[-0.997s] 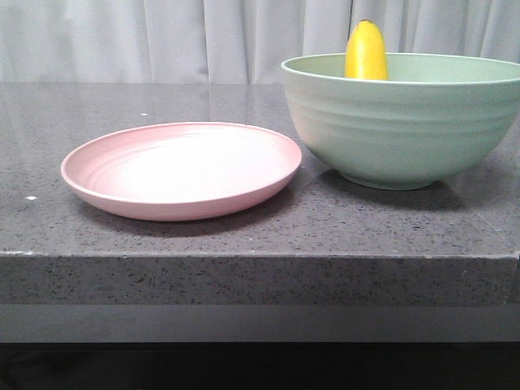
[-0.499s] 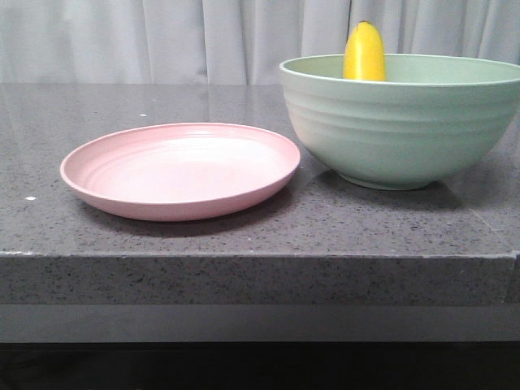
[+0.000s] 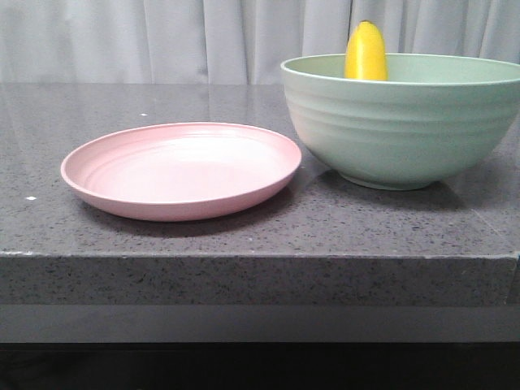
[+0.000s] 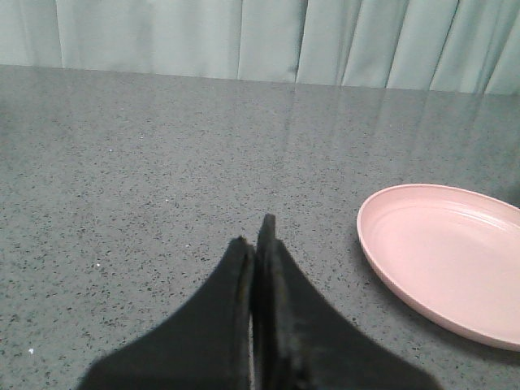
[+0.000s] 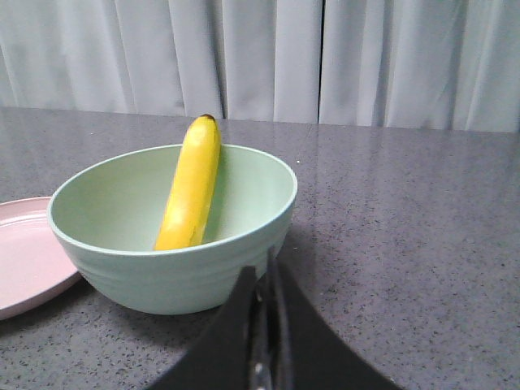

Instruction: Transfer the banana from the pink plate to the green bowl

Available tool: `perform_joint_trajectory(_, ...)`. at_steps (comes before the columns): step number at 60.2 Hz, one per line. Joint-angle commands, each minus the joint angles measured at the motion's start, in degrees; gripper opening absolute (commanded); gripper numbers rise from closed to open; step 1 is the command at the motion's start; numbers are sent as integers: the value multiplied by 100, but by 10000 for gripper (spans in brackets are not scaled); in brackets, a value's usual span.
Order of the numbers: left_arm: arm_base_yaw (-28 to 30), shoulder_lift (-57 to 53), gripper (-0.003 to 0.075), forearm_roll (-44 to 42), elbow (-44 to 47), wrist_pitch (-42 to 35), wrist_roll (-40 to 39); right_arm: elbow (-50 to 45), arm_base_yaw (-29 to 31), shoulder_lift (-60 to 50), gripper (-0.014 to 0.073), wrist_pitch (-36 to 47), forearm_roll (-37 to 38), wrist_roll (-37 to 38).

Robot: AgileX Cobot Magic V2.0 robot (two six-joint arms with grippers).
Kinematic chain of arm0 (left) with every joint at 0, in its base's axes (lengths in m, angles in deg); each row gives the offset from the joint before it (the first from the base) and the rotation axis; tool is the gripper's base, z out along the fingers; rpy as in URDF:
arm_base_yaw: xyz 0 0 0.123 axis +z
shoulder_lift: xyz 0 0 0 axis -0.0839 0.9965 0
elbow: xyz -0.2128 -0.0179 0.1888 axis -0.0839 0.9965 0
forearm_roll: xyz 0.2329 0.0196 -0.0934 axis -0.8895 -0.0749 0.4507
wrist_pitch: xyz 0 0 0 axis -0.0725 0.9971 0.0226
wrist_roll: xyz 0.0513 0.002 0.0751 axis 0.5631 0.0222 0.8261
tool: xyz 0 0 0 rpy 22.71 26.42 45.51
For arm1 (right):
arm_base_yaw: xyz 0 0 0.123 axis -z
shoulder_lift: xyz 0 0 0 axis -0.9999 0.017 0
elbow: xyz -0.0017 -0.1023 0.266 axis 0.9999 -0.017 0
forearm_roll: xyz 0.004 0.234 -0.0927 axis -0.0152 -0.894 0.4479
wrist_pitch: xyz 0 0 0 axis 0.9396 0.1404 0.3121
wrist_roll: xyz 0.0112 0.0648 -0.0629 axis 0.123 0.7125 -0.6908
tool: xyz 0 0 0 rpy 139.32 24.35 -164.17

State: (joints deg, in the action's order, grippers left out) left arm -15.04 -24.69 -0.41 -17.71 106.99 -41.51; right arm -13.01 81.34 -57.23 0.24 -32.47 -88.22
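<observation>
The yellow banana [image 3: 366,52] leans inside the pale green bowl [image 3: 402,122] at the right of the table, its tip sticking above the rim. In the right wrist view the banana [image 5: 191,185] rests against the bowl's [image 5: 175,268] far wall. The pink plate [image 3: 180,169] lies empty to the bowl's left; it also shows in the left wrist view [image 4: 447,260]. My left gripper [image 4: 256,248] is shut and empty, over bare table left of the plate. My right gripper [image 5: 264,280] is shut and empty, held back well short of the bowl. Neither gripper shows in the front view.
The dark speckled stone table [image 3: 244,236] has its front edge close to the plate and bowl. A pale curtain [image 3: 162,36] hangs behind the table.
The view shook slightly; the plate, bowl and banana hold the same places.
</observation>
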Motion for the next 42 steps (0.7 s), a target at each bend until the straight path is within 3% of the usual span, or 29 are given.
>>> perform_joint_trajectory(1, 7, 66, -20, 46, -152, -523, -59, 138, -4, 51, -60, 500, -38, -60)
perform_joint_trajectory(28, 7, -16, -20, -44, -47, -611, 33, 138, -4, 51, -60, 500, -38, -60)
perform_joint_trajectory(42, 627, -997, -20, 186, 881, -784, 60, 138, -4, 51, -60, 500, -38, -60)
